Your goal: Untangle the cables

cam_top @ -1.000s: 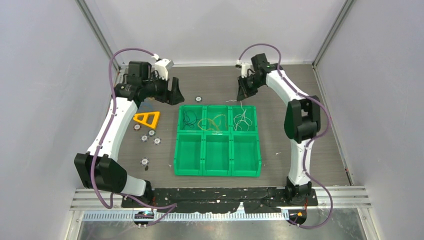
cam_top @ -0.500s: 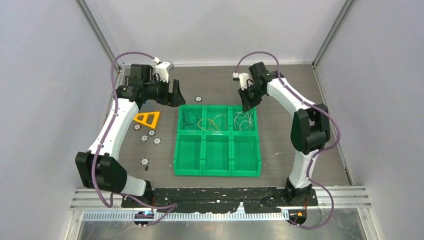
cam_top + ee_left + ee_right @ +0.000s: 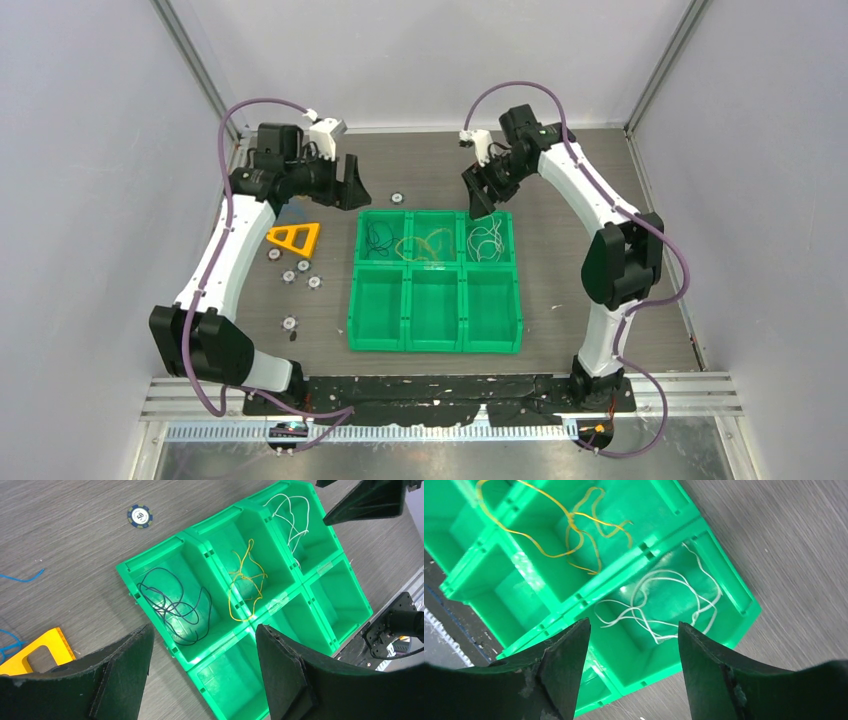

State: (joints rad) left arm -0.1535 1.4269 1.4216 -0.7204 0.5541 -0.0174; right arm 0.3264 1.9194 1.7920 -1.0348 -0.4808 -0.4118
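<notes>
The cables lie apart in the far row of a green six-compartment tray [image 3: 435, 342] [image 3: 125, 570] [image 3: 624, 570]. The black cable [image 3: 377, 237] [image 3: 172, 605] fills the far-left compartment, the yellow cable [image 3: 425, 243] [image 3: 245, 582] [image 3: 574, 530] the far-middle one, and the white cable [image 3: 487, 237] [image 3: 292, 520] [image 3: 664, 600] the far-right one. A blue cable [image 3: 20, 576] rests on the table to the left. My left gripper [image 3: 350, 190] [image 3: 204, 628] hovers open off the tray's far-left corner. My right gripper [image 3: 480, 195] [image 3: 633, 623] hangs open and holds nothing above the tray's far edge, over the white cable.
A yellow triangular piece [image 3: 294, 237] [image 3: 35, 652] lies left of the tray. Small round discs [image 3: 300, 268] are scattered below it, and one more disc [image 3: 398, 197] [image 3: 139, 516] sits behind the tray. The three near compartments hold nothing. Grey walls close in the table.
My right gripper has gone from shut to open, and the white cable now lies loose in the far-right compartment. That gripper has risen slightly. The left arm has barely moved.
</notes>
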